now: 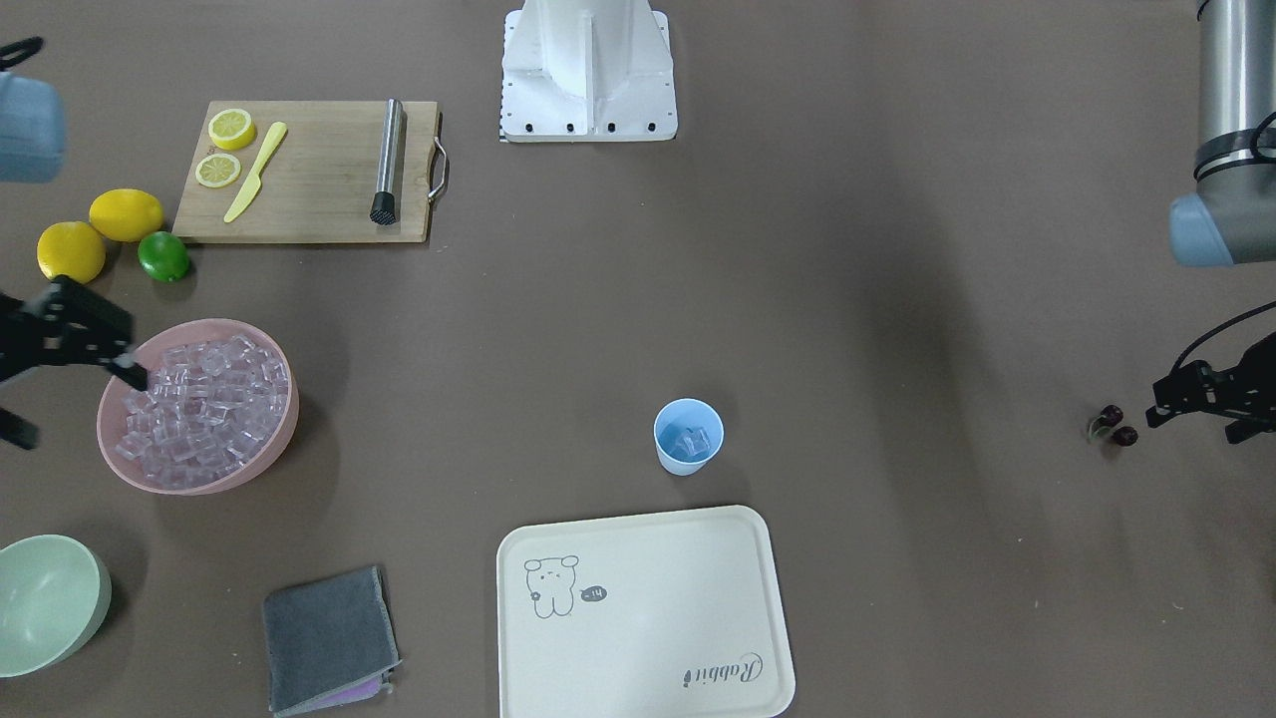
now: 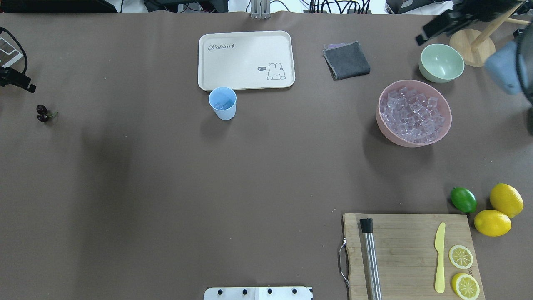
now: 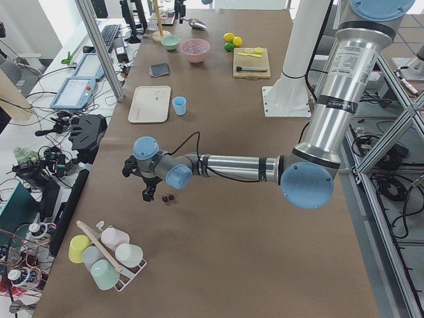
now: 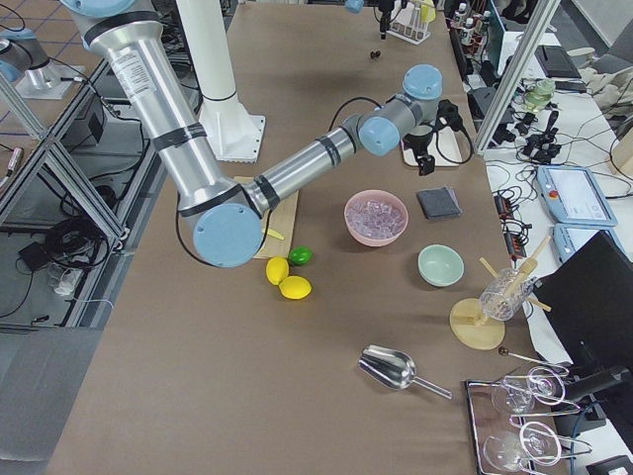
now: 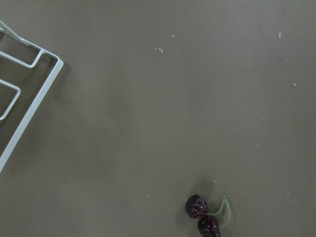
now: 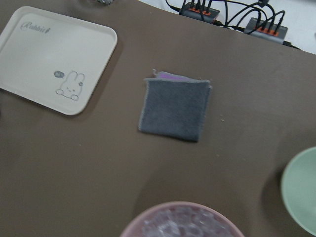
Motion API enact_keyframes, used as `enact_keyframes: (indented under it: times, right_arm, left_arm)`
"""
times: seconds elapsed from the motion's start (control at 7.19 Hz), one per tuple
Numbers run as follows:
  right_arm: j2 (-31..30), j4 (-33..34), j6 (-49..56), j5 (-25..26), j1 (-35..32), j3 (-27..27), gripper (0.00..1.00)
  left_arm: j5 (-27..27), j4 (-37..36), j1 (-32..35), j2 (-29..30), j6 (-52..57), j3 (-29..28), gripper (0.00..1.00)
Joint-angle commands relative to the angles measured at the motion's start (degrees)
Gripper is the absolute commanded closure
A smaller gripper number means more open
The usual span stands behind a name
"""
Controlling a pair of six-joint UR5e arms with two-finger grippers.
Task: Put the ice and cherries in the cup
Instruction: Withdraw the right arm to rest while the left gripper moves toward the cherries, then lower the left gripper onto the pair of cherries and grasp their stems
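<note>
Task partly done: a few cubes of ice [image 1: 690, 441] sit in the light blue cup [image 1: 670, 461]. The cherries [image 1: 1115, 425] lie well apart from the cup, beside the left gripper [image 1: 1161, 411], whose jaws are wide open. The right gripper [image 1: 78, 407], jaws seemingly apart and empty, hangs over the pink bowl [image 1: 249, 469] on the cup's opposite side

Ice [image 1: 199, 409] heaped in pink bowl [image 1: 249, 471], some in upright blue cup [image 1: 682, 464], dark cherries [image 1: 1111, 415] well apart

Figure: you are looking at a robotics laboratory, where industrial arms [image 3: 331, 99] rise from a bolted white pedestal [image 1: 588, 70] at a brown desk [image 2: 166, 187]. Along the desk's edge you can see aluminium frame posts [image 3: 99, 50], touch-screen pendants [image 3: 74, 93] and bundled cables [image 2: 320, 5].
</note>
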State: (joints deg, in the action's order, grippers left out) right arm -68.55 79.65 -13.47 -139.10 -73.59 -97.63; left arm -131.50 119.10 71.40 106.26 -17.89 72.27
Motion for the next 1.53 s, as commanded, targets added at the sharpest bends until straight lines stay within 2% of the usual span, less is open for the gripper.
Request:
enact_keyframes:
  times: [0.0,0.14,0.28,0.56,1.11,1.25,1.39]
  right_arm:
    - [-9.9,-0.1,15.9,-3.6,-8.2,-0.7,0.02]
    - [-13.2,-0.4,22.7,-3.5,-9.2,-0.5,0.02]
    - [-15.0,-0.3,27.7,-3.5,-11.1,-0.4,0.02]
    - [-15.3,-0.4,27.8,-2.7,-11.3,-0.3,0.02]
    - [-15.2,-0.6,27.5,-2.8,-11.2,-0.4,0.02]
    - [-15.6,-0.6,27.4,-2.9,-11.2,-0.5,0.02]
    - [-15.7,-0.7,27.3,-3.1,-11.2,-0.7,0.02]
  left_arm:
    - [1.9,2.9,-3.2,-0.2,-0.7,-1.7,0.03]
    - [2.0,7.2,-5.2,-0.2,-0.6,-5.4,0.03]
    - [2.0,10.0,-5.9,-0.3,-0.7,-6.9,0.03]
    - [2.0,9.8,-6.0,-0.4,-0.7,-6.9,0.04]
    - [2.0,9.6,-6.0,-1.6,-1.4,-6.3,0.77]
    - [2.0,10.1,-6.0,-1.7,-5.0,-5.7,1.0]
    - [2.0,10.4,-6.0,-1.6,-6.0,-4.9,1.0]
